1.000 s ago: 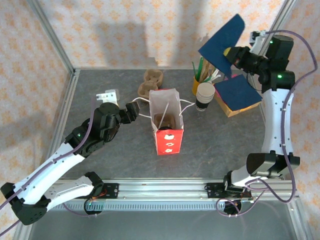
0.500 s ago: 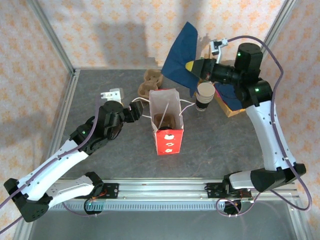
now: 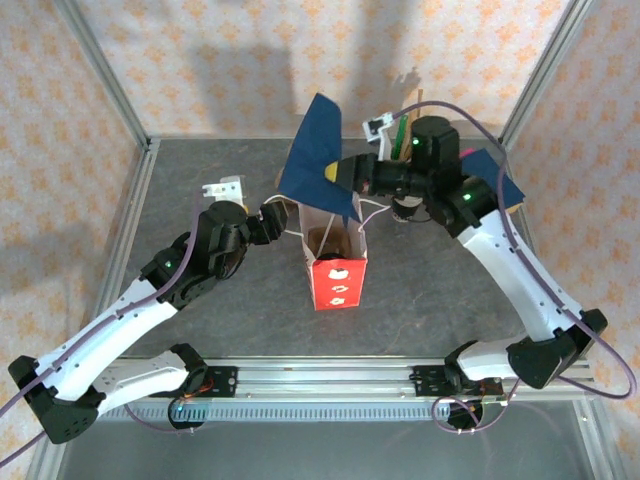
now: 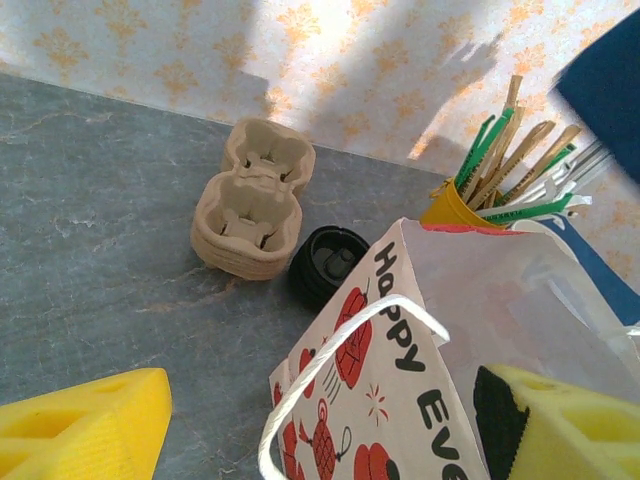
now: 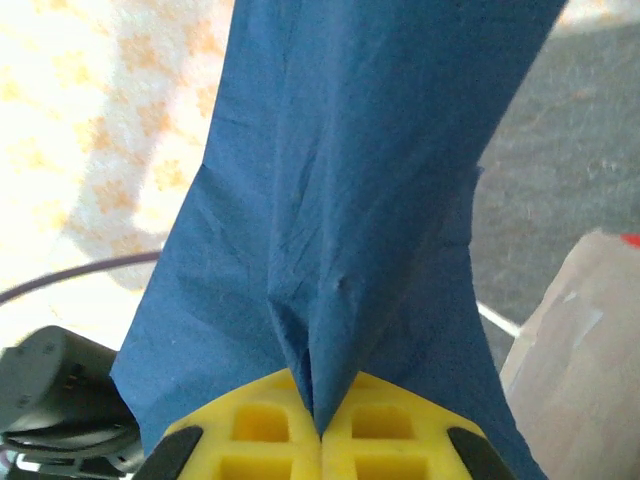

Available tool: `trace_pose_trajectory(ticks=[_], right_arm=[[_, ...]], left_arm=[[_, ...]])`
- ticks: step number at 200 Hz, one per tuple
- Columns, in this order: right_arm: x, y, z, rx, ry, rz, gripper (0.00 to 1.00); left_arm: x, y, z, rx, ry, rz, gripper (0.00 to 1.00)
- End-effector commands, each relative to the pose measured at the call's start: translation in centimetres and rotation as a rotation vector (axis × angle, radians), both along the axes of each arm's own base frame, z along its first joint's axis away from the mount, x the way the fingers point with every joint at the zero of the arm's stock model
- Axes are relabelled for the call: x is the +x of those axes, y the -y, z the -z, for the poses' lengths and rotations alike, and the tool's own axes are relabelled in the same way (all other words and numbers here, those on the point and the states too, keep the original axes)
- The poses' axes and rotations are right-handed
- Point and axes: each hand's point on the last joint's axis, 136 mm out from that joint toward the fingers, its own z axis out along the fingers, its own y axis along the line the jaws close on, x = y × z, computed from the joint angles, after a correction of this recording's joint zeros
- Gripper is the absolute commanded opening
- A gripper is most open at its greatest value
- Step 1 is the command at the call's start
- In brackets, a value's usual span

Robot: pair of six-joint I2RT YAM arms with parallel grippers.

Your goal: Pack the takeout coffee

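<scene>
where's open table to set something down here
Bare table lies between the red bag and the right arm, and along the near rail in front of the bag. The back left corner is open too. Crowded: behind the bag, where the cup carrier, black lid and stirrer cup sit close together below the hanging blue napkin.

1. The bag [image 4: 400, 380] is showing white with black lettering and red prints
2. The napkin [image 5: 370, 180] is hanging navy blue
3. The right tool [image 5: 320, 432] is showing yellow
4. The bench [image 3: 450, 290] is lying mottled grey
5. The carrier [image 4: 250, 205] is sitting pale brown
</scene>
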Motion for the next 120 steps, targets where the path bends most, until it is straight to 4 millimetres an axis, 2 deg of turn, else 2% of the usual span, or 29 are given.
trace_pose_trajectory(ticks=[1, 20, 36, 55, 120], right_arm=[[0.0, -0.1, 0.3, -0.034, 0.04, 0.051, 0.0], [0.7, 0.0, 2.5, -0.117, 0.03, 0.114, 0.0], [1.9, 0.8, 5.2, -0.234, 0.008, 0.2, 0.0], [2.1, 0.7, 7.4, -0.311, -0.023, 0.206, 0.0], [1.7, 0.5, 10.0, -0.453, 0.002, 0.24, 0.0]], left_arm=[[-0.2, -1.2, -1.9, -0.044, 0.054, -0.041, 0.81], [-0.2, -1.3, -1.9, -0.047, 0.062, -0.04, 0.81], [-0.2, -1.2, -1.9, -0.041, 0.063, -0.037, 0.81], [-0.3, -1.4, -2.0, -0.035, 0.062, -0.04, 0.81], [-0.2, -1.3, -1.6, -0.034, 0.056, -0.042, 0.81]])
